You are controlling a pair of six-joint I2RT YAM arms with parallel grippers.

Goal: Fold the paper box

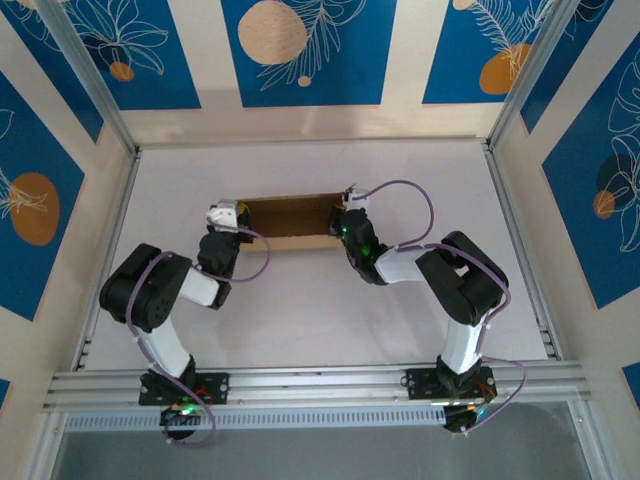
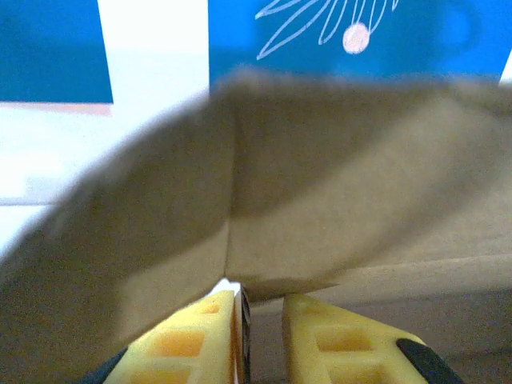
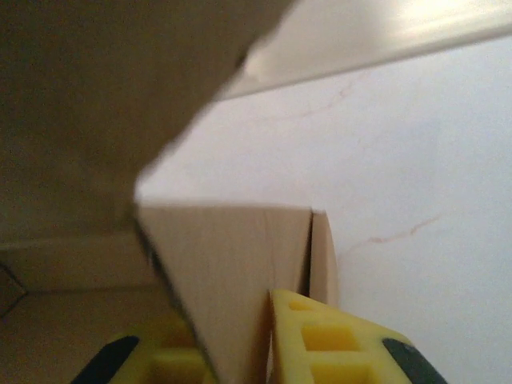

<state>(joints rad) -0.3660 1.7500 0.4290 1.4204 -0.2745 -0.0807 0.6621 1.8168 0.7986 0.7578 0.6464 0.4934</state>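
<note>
Straddling an upright panel of the paper box (image 3: 224, 264) with the right gripper (image 3: 228, 324), its yellow fingers (image 3: 320, 336) sitting one on each side of the cardboard. Not managing to tell whether pinching it or merely flanking it.

Holding the left gripper (image 2: 262, 300) with yellow fingers a little apart, tips just below a folded corner of the same box, under a raised flap. Likewise not managing to tell whether clamping any edge.

From above, reaching in from both ends: left gripper at the box's left end, right gripper at its right end. Lying between them, long side running left to right, well beyond the arm bases, about mid-table.

Resting on a plain white table (image 1: 300, 310), behind an aluminium rail (image 1: 320, 382) running along the near edge. Standing around it, cream walls (image 1: 400, 120) carrying blue panels (image 1: 150, 50) with white leaf drawings and orange discs.

Counting: one box, two arms, two grippers, two yellow fingers on each.
</note>
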